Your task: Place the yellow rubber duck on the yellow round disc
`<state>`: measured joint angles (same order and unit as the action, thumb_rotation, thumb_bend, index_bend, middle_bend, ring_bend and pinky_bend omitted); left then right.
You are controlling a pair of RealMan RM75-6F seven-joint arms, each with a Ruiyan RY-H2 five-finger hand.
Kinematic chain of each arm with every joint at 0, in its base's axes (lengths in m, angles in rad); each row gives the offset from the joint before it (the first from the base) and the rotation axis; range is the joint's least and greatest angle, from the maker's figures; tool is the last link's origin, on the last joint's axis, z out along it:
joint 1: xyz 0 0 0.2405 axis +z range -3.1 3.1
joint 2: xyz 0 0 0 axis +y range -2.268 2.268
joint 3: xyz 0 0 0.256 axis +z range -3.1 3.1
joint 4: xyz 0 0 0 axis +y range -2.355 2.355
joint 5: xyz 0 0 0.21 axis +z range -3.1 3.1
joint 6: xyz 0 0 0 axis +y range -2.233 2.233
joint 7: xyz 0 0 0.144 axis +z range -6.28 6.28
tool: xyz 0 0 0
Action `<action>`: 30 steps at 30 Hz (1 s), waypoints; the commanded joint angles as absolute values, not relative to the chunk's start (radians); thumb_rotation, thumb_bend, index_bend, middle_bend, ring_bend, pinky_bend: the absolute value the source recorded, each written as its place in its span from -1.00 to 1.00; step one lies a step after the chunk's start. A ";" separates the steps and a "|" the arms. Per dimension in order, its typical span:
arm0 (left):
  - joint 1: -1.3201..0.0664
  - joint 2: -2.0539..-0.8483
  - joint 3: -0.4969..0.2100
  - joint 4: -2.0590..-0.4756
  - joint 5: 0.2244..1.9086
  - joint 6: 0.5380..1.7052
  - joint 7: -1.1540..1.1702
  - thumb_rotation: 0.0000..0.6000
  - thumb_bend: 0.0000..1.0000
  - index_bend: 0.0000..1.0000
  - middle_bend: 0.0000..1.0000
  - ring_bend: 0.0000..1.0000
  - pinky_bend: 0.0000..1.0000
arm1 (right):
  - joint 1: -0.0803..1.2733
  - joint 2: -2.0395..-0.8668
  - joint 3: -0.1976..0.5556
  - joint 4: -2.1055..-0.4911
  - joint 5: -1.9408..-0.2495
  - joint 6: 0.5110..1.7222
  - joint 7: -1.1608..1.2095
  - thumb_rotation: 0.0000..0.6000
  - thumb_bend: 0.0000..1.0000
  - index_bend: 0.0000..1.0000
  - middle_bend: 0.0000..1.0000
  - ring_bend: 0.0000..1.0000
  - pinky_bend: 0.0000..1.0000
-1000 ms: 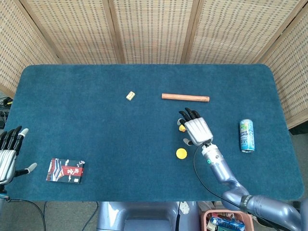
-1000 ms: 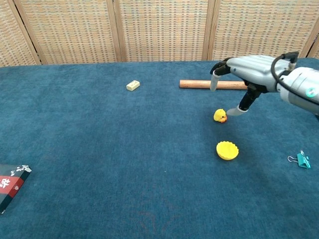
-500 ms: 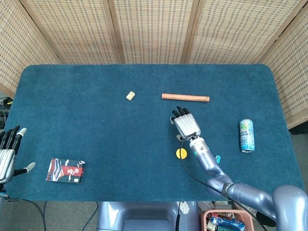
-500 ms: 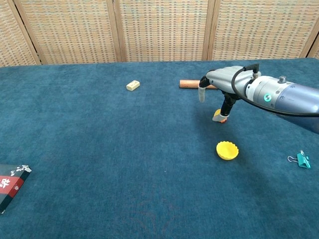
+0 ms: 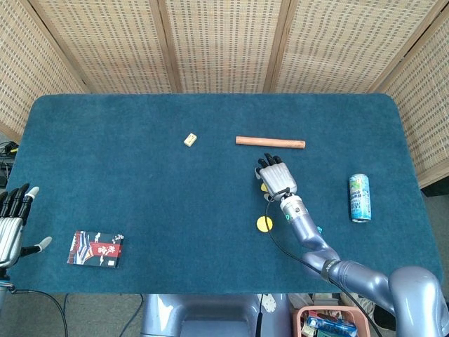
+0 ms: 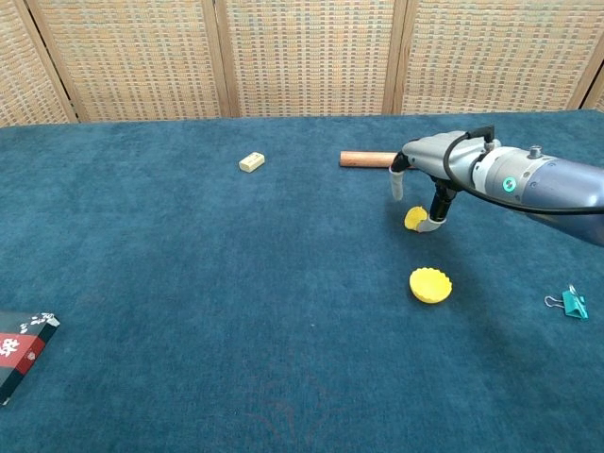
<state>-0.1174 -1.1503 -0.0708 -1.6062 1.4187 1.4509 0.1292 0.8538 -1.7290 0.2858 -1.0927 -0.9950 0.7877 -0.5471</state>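
Shifted a touch toward 3 o'clock since half a second ago, the right robot hand (image 6: 429, 179) now hangs palm-down right over the yellow rubber duck (image 6: 415, 218), one finger curling down against the duck's side while another dangles free beside it. Whether the duck is actually pinched or only touched, I cannot tell (from the head view the hand covers it partly). The duck sits on the table (image 6: 189, 311), off the yellow round disc (image 6: 430, 284), which lies near it at about 6 o'clock. Over at the table's 8 o'clock edge the left robot hand (image 5: 12, 221) hovers with fingers spread and nothing in them. Behind the right hand lies a wooden dowel (image 5: 269, 142).
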 commanded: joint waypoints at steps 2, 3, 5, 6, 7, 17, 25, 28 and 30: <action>-0.117 -1.150 -0.070 -1.607 1.420 1.452 0.132 1.00 -0.77 -1.00 -1.00 -1.00 -1.00 | 0.854 -1.729 0.278 -1.077 -0.991 0.786 -0.534 1.00 -0.65 -0.17 -0.65 -1.00 -0.73; -0.117 -1.151 -0.069 -1.608 1.421 1.452 0.132 1.00 -0.77 -1.00 -1.00 -1.00 -1.00 | 0.854 -1.729 0.276 -1.072 -0.988 0.785 -0.529 1.00 -0.65 -0.17 -0.65 -1.00 -0.73; -0.117 -1.151 -0.070 -1.608 1.421 1.452 0.133 1.00 -0.77 -1.00 -1.00 -1.00 -1.00 | 0.854 -1.729 0.275 -1.068 -0.984 0.783 -0.520 1.00 -0.65 -0.17 -0.64 -1.00 -0.73; -0.117 -1.151 -0.070 -1.608 1.421 1.452 0.133 1.00 -0.77 -1.00 -1.00 -1.00 -1.00 | 0.854 -1.729 0.273 -1.064 -0.984 0.782 -0.518 1.00 -0.65 -0.17 -0.64 -1.00 -0.73; -0.117 -1.151 -0.070 -1.608 1.421 1.453 0.134 1.00 -0.77 -1.00 -1.00 -1.00 -1.00 | 0.855 -1.730 0.272 -1.060 -0.984 0.781 -0.517 1.00 -0.65 -0.17 -0.64 -1.00 -0.73; -0.115 -1.149 -0.069 -1.613 1.425 1.459 0.136 1.00 -0.77 -1.00 -1.00 -1.00 -1.00 | 0.866 -1.745 0.262 -1.011 -0.976 0.759 -0.486 1.00 -0.65 -0.14 -0.62 -1.00 -0.73; -0.116 -1.150 -0.067 -1.614 1.422 1.454 0.141 1.00 -0.77 -1.00 -1.00 -1.00 -1.00 | 0.879 -1.767 0.258 -0.971 -0.979 0.747 -0.461 1.00 -0.65 -0.11 -0.58 -1.00 -0.72; -0.116 -1.149 -0.067 -1.615 1.422 1.454 0.141 1.00 -0.77 -1.00 -1.00 -1.00 -1.00 | 0.885 -1.775 0.257 -0.952 -0.976 0.738 -0.456 1.00 -0.65 -0.10 -0.58 -1.00 -0.72; -0.115 -1.148 -0.067 -1.616 1.421 1.454 0.141 1.00 -0.77 -1.00 -1.00 -1.00 -1.00 | 0.888 -1.780 0.254 -0.938 -0.975 0.732 -0.454 1.00 -0.65 -0.09 -0.56 -1.00 -0.71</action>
<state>-0.1153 -1.1484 -0.0672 -1.6157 1.4211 1.4544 0.1409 0.8854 -1.7768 0.2559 -0.9442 -0.9756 0.7361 -0.4556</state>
